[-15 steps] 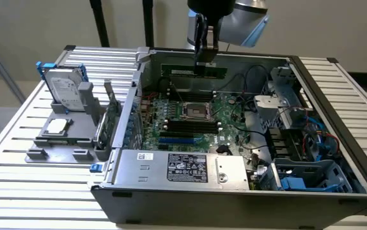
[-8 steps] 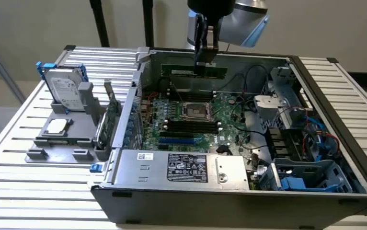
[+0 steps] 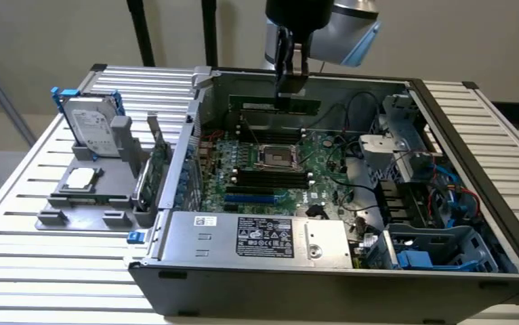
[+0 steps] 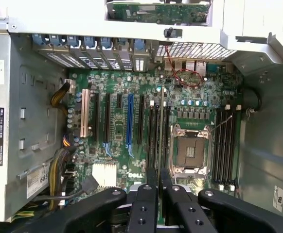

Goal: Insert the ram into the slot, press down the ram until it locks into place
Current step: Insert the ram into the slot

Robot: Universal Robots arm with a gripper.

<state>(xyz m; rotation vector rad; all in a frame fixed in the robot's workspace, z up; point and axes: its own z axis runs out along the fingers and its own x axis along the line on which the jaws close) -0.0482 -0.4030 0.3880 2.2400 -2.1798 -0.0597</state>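
My gripper [image 3: 291, 87] hangs above the open computer case, shut on the ram [image 3: 261, 104], a thin green stick held level over the far part of the motherboard [image 3: 318, 152]. In the wrist view the fingers [image 4: 150, 196] pinch the ram [image 4: 159, 141], which shows edge-on as a thin line. It lines up with a bank of long black memory slots [image 4: 153, 131] beside the CPU socket [image 4: 190, 150]. A second bank [image 4: 226, 145] lies on the socket's other side. In the exterior view black slots [image 3: 264, 179] sit on the near side of the CPU socket [image 3: 278, 157]. The ram is clear above the board.
A power supply [image 3: 255, 237] fills the case's near side; a drive cage [image 3: 436, 247] and cables [image 3: 359, 183] are at the exterior view's right. Outside the case on the left stand a green card with a bracket [image 3: 156, 169] and a hard drive [image 3: 92, 128]. Blue slot [image 4: 129, 121].
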